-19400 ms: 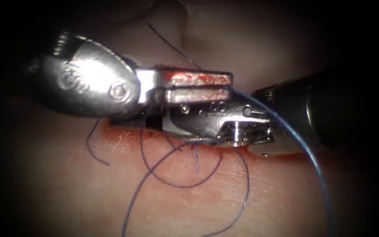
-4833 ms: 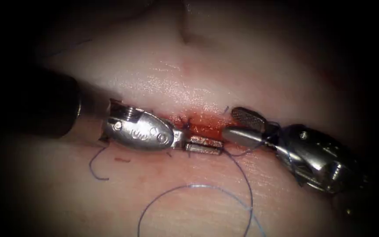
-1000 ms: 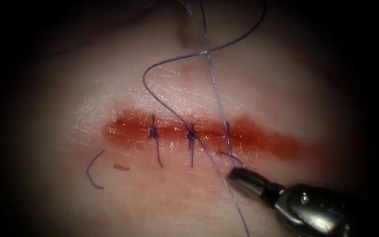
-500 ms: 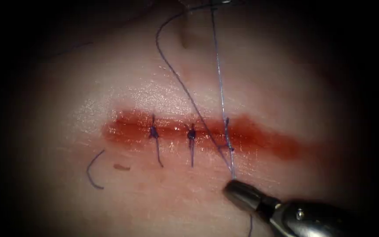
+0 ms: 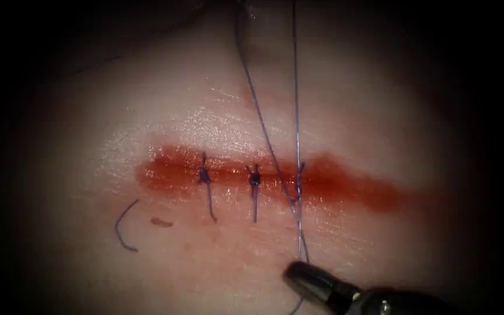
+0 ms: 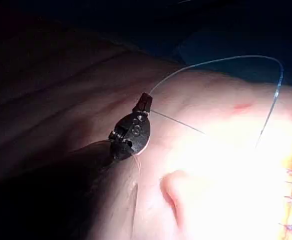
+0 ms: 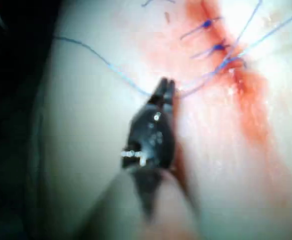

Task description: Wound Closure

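- The tissue (image 5: 147,105) lies under the endoscope with its cut (image 5: 345,185) running from left to right, wet with red fluid (image 5: 170,174).
- Two tied stitches cross the cut: a left knot (image 5: 205,175) and a middle knot (image 5: 254,179), each with a short tail pointing toward the near side.
- A third stitch (image 5: 299,185) sits just right of the middle knot, where two strands of thread (image 5: 296,105) meet.
- From that stitch both strands rise, drawn fairly straight, to the far edge of the endoscope view; one stands almost upright and the other leans left.
- The right tool (image 5: 298,274) comes in from the near right, its tip on the near side of the cut, just below the third stitch.
- Its jaws are together and clamp the thread; in the right wrist view the thread (image 7: 111,67) runs into the closed tip (image 7: 166,86) from both sides.
- The left tool (image 6: 144,102) shows in the left wrist view, above pale tissue (image 6: 205,200) well away from the stitches.
- Its jaws are closed on the thread (image 6: 220,61), which arcs up and away from the tip and bends back down toward the tissue.
- A loose cut end (image 5: 122,224) lies curled on the tissue, near side, left of the knots.
- I cannot tell where the needle is.
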Controlling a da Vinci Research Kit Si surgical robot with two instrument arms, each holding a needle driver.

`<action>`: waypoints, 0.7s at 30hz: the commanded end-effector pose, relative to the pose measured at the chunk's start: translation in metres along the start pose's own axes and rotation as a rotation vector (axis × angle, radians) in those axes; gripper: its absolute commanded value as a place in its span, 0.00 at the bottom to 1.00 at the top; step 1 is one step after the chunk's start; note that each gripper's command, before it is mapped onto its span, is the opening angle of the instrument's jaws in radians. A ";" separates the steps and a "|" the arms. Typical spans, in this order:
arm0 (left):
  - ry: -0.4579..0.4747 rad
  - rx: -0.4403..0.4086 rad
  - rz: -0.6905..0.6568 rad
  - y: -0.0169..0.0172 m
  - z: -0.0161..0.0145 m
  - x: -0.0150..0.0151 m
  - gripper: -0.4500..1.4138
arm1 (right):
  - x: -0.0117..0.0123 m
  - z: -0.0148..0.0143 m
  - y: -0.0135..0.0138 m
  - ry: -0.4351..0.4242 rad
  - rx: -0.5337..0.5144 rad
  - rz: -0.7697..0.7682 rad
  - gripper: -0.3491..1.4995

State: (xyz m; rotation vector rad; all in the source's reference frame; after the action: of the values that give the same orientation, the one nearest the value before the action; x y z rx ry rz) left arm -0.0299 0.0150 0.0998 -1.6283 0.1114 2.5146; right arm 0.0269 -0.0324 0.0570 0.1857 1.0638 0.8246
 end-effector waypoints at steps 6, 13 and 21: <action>0.006 -0.007 0.007 -0.0001 0.0011 -0.0002 0.00 | -0.0011 0.0002 -0.0022 -0.014 0.023 -0.004 0.00; -0.012 0.019 0.063 -0.0008 0.0024 0.0003 0.00 | -0.0024 0.0001 -0.0035 -0.024 0.042 -0.019 0.00; -0.032 0.019 0.089 0.0014 0.0046 -0.0009 0.00 | -0.0030 -0.0006 -0.0057 -0.033 0.078 -0.020 0.00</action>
State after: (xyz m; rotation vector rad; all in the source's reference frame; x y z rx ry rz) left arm -0.0336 0.0141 0.1020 -1.6039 0.2078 2.5975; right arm 0.0282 -0.0373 0.0557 0.2454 1.0664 0.7594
